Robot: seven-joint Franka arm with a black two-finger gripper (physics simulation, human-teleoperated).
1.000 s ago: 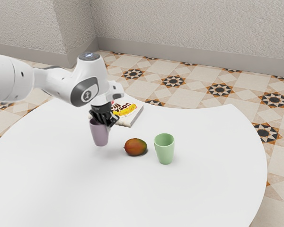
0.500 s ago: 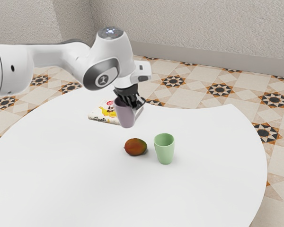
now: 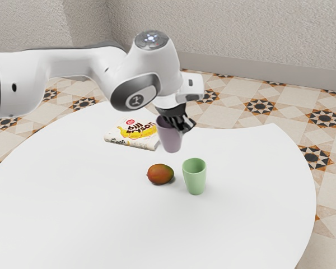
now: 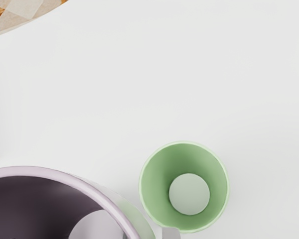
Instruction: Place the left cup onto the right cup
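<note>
On my tabletop the book lies flat, with the mango at its 5 o'clock. My jaws pinch the purple cup by its rim, clear of the tabletop, at 11 o'clock from the upright green cup.

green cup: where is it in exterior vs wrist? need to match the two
Exterior view: green cup stands upright on the white table, just to the exterior view's right of the mango.
Wrist view: green cup seen from above, mouth open, beside the rim of the purple cup.
Shared landmark: the purple cup, held in the gripper above the table in the exterior view.
</note>
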